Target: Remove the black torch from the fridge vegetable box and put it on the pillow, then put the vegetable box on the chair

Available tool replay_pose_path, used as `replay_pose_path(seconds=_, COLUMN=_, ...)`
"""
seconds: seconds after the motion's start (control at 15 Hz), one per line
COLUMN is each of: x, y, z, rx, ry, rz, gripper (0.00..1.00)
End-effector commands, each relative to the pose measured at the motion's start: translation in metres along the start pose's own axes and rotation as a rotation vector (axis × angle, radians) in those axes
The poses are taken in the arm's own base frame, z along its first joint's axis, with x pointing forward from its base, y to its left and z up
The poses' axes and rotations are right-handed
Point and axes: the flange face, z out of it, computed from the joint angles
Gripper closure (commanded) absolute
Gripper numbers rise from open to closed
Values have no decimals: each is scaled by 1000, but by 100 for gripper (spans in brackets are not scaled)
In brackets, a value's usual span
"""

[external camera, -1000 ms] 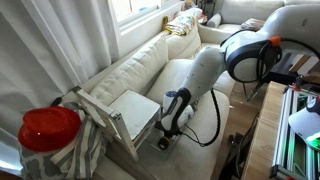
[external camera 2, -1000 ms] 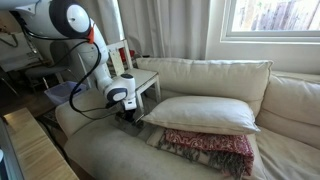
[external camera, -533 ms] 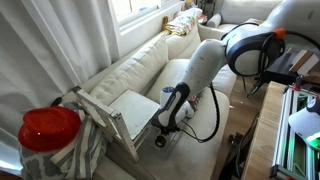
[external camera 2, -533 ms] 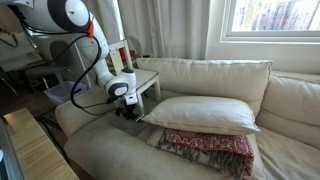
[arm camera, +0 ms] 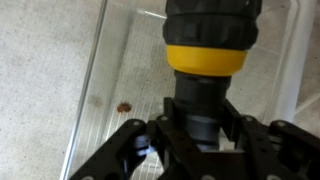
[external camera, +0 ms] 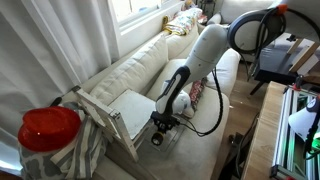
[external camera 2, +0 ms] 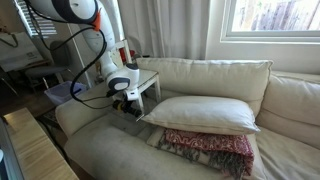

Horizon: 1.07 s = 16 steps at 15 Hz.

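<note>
In the wrist view my gripper (arm camera: 203, 122) is shut on the black torch (arm camera: 205, 40), a stubby black cylinder with a yellow band. It holds the torch just above the ribbed floor of the clear fridge vegetable box (arm camera: 100, 95). In both exterior views the gripper (external camera: 160, 122) (external camera 2: 125, 93) hangs low over the sofa seat beside the white chair (external camera: 130, 105) (external camera 2: 143, 78). The torch's head (external camera: 155, 140) shows below the gripper. The cream pillow (external camera 2: 200, 110) lies on the sofa a little away from the gripper. I can make out the clear box in the exterior views.
A red patterned blanket (external camera 2: 205, 147) lies under the pillow's front edge. A red round object on striped cloth (external camera: 48, 128) is near the chair. A wooden surface (external camera 2: 30, 150) stands in front of the sofa (external camera 2: 110, 150). A small brown speck (arm camera: 124, 106) lies in the box.
My gripper has risen slightly and shifted towards the chair with the torch between its fingers. The pillow and chair have not moved.
</note>
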Motion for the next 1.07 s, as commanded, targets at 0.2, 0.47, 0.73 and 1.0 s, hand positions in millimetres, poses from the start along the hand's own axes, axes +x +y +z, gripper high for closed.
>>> replay_pose_path(seconds=0.2, x=-16, y=25, z=-59, rx=-51, ry=-28, rz=-16, gripper=77)
replay_pose_path(seconds=0.47, x=-32, y=37, z=-100, rx=-65, ry=-30, rz=-13, gripper=77)
replay_pose_path(seconds=0.73, x=-25, y=61, z=-146, rx=-100, ry=59, rz=3, gripper=77)
replay_pose_path(seconds=1.0, x=-8, y=62, z=-150, rx=-82, ry=89, rz=4, gripper=52)
